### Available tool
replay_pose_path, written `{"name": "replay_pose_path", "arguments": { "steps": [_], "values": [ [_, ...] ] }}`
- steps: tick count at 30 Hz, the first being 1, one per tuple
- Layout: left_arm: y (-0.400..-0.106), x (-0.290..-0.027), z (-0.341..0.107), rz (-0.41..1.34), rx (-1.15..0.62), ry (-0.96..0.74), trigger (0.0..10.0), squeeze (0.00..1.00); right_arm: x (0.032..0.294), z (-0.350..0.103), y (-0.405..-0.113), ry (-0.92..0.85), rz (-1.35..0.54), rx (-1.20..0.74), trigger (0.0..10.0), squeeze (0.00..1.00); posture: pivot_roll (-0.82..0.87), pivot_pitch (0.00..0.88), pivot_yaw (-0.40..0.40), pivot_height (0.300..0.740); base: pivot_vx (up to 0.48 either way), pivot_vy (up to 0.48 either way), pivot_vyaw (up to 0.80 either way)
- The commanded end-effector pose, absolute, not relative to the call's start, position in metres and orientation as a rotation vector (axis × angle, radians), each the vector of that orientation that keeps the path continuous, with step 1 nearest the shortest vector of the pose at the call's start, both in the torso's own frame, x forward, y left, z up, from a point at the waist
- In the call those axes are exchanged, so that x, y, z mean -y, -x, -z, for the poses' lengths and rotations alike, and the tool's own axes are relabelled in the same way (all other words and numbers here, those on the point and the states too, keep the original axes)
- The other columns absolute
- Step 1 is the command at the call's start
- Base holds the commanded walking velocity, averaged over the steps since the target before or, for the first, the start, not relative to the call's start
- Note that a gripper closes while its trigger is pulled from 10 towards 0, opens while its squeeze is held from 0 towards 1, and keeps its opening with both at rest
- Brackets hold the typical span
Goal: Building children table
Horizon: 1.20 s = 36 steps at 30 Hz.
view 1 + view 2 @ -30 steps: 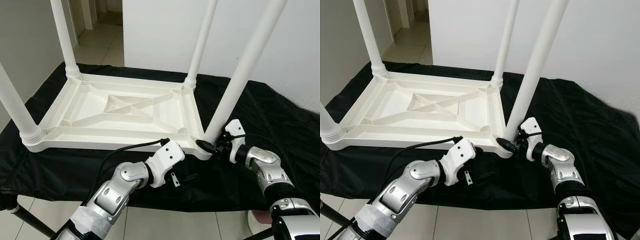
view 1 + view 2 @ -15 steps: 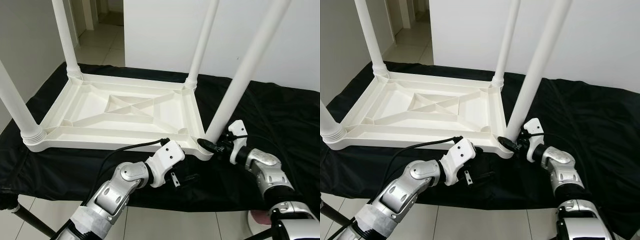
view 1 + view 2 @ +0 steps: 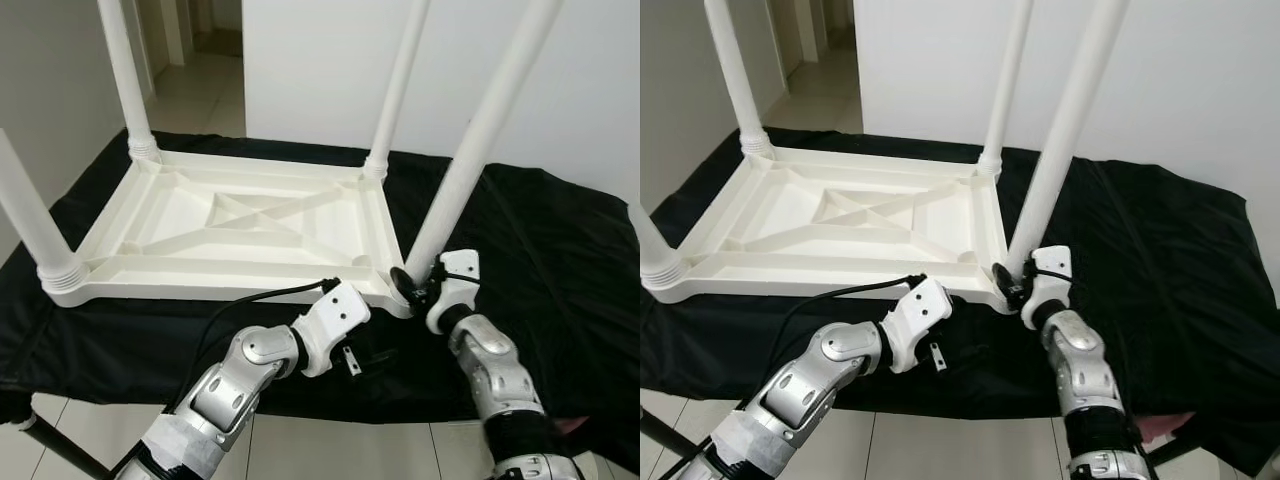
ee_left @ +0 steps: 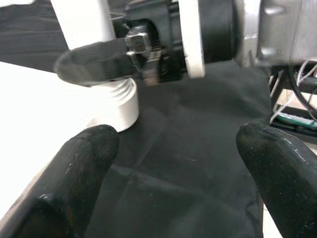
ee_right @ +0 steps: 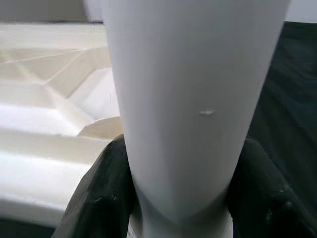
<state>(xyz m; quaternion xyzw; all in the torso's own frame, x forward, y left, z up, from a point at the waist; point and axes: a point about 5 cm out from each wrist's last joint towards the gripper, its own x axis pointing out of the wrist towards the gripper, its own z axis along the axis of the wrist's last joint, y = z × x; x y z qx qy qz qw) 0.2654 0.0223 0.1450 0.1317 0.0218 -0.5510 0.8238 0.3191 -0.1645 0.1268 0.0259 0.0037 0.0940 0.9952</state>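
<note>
No text, label, brand, number or sign can be read in any of these views.

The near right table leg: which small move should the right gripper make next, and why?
Probably turn the leg further into its corner socket. The right gripper is shut around the leg's base, and the leg stands about upright. The left gripper hangs open beside it over the black cloth.
</note>
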Motion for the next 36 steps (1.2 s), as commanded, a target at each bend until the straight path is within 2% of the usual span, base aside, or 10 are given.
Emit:
{"name": "replay_pose_path", "arguments": {
  "steps": [1,5,9,16,17,25,31,32,34,36],
  "values": [
    [-0.264,-0.02,-0.143,1.193,-0.057,-0.284,10.0,0.0,0.17,-0.116,-0.316,-0.055,-0.136,-0.068,10.0,0.0,0.04,0.031,-0.066,0.74,0.0,0.0,0.0],
    [-0.264,-0.019,-0.144,1.195,-0.056,-0.284,10.0,0.0,0.155,-0.114,-0.298,-0.093,0.076,-0.077,10.0,0.0,0.05,0.043,-0.066,0.74,0.0,0.0,0.0],
    [-0.264,-0.02,-0.144,1.195,-0.057,-0.283,10.0,0.0,0.146,-0.114,-0.291,-0.104,0.1,-0.092,10.0,0.0,0.04,0.049,-0.062,0.74,0.0,0.0,0.0],
    [-0.263,-0.019,-0.144,1.2,-0.059,-0.282,10.0,0.0,0.149,-0.117,-0.29,-0.134,0.111,-0.099,10.0,0.0,0.04,0.052,-0.061,0.74,0.0,0.0,0.0],
    [-0.264,-0.019,-0.144,1.199,-0.059,-0.281,10.0,0.0,0.148,-0.119,-0.29,-0.141,0.093,-0.085,10.0,1.0,0.04,0.054,-0.061,0.74,0.0,0.0,0.0],
    [-0.265,-0.019,-0.144,1.195,-0.06,-0.28,10.0,0.0,0.153,-0.132,-0.297,-0.167,-0.024,0.012,10.0,1.0,0.04,0.056,-0.061,0.74,0.0,0.0,0.0],
    [-0.265,-0.02,-0.145,1.193,-0.058,-0.281,10.0,0.0,0.171,-0.142,-0.306,-0.086,-0.146,0.049,10.0,1.0,0.04,0.053,-0.06,0.74,0.0,0.0,0.0],
    [-0.266,-0.02,-0.145,1.191,-0.057,-0.282,10.0,0.0,0.176,-0.144,-0.309,-0.044,-0.217,0.051,10.0,0.0,0.04,0.05,-0.06,0.74,0.0,0.0,0.0],
    [-0.267,-0.02,-0.146,1.188,-0.055,-0.283,10.0,0.0,0.182,-0.146,-0.313,0.044,-0.357,0.049,10.0,0.0,0.04,0.05,-0.06,0.74,0.0,0.0,0.0],
    [-0.267,-0.02,-0.146,1.188,-0.055,-0.283,10.0,0.0,0.182,-0.146,-0.313,0.044,-0.357,0.049,10.0,0.0,0.04,0.05,-0.06,0.74,0.0,0.0,0.0]
  ]
}}
